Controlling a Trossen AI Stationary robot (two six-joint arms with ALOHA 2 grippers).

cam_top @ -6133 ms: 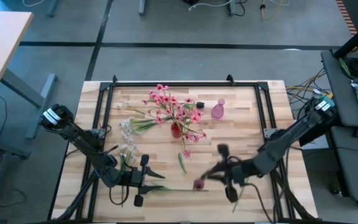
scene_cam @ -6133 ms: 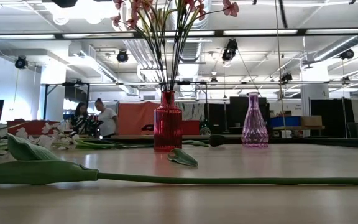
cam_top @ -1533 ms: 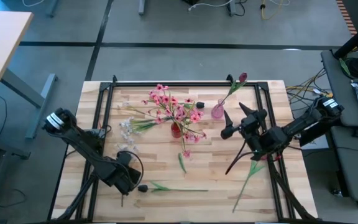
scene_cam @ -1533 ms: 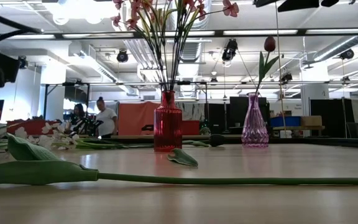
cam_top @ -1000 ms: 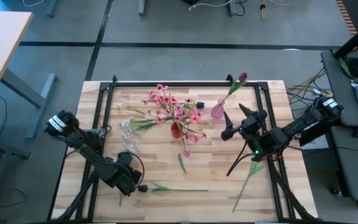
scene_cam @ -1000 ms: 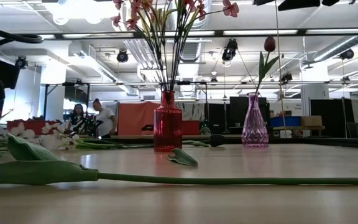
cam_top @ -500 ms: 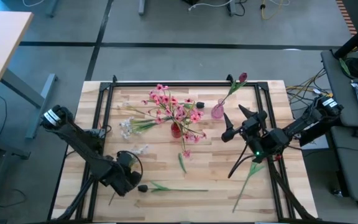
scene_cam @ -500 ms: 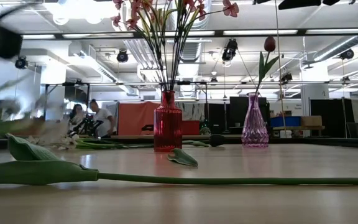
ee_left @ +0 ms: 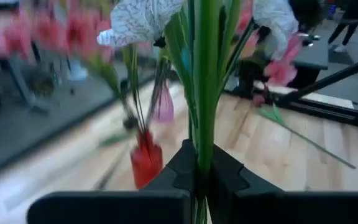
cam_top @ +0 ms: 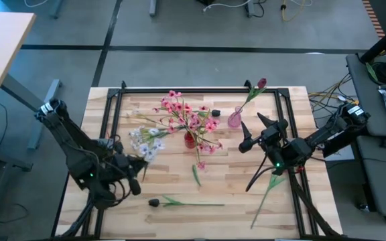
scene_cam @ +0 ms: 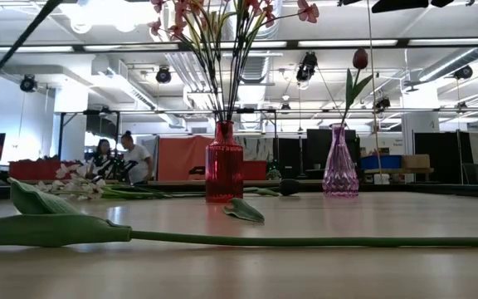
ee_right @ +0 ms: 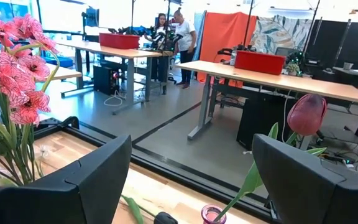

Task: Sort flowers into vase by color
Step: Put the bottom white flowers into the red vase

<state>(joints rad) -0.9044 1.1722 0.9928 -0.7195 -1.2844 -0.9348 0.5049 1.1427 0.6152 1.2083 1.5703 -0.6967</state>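
Note:
My left gripper (cam_top: pixel 132 174) is raised over the table's near left part, shut on a white blossom sprig (cam_top: pixel 146 144) with green stems. Its blossoms (ee_left: pixel 143 18) point toward the vases. A red vase (cam_top: pixel 189 139) holds pink sprays (cam_top: pixel 179 110). A pink glass vase (cam_top: pixel 234 120) holds one dark red tulip (cam_top: pixel 261 84), which leans on its rim. My right gripper (cam_top: pixel 252 130) hangs open and empty just right of the pink vase. A near-black tulip (cam_top: pixel 154 201) lies flat near the front edge. More white sprigs (scene_cam: pixel 66 183) lie at the left. My left gripper pinches the white sprig's bundle of green stems (ee_left: pixel 202 163) between its two shut fingers, well below the blossoms. The fingers lie across the stems. The sprig is lifted clear of the table, and its blossom end stands out beyond the fingers toward the red vase.
A loose green leaf (cam_top: pixel 196 175) lies in front of the red vase. A long green stem with a leaf (cam_top: pixel 271 188) lies at the table's right front, under my right arm. A black frame (cam_top: pixel 200 89) runs along the table's far edge and sides.
My left gripper has risen a little higher over the table's near left part and gone a little toward the far edge, carrying the white sprig. The sprig, which lay on the table, is now lifted clear. My right arm has moved toward the pink vase, and its gripper has opened.

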